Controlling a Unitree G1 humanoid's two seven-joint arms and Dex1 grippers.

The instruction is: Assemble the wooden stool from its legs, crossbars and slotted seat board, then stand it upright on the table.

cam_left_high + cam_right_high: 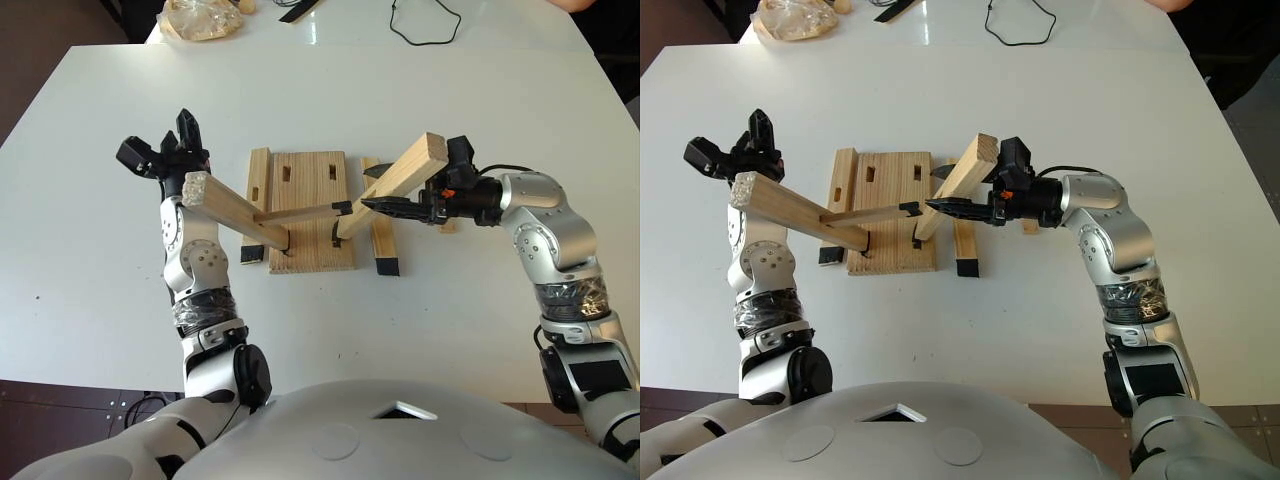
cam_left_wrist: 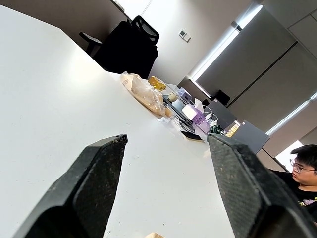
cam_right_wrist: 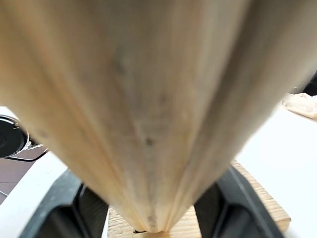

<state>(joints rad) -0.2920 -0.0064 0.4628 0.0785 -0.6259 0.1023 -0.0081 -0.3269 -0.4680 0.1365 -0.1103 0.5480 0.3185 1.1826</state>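
left end effector [image 1: 160,142] wide | right end effector [image 1: 380,190] clamps tilted leg [image 1: 415,160] | seat board [image 1: 308,190] flat

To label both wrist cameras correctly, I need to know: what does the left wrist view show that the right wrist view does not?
Left wrist view: the left gripper, open and empty, a black office chair beyond. Right wrist view instead: the right gripper shut on a pale wooden leg standing on the slotted wooden seat board. Both: the white table and a clear plastic bag.
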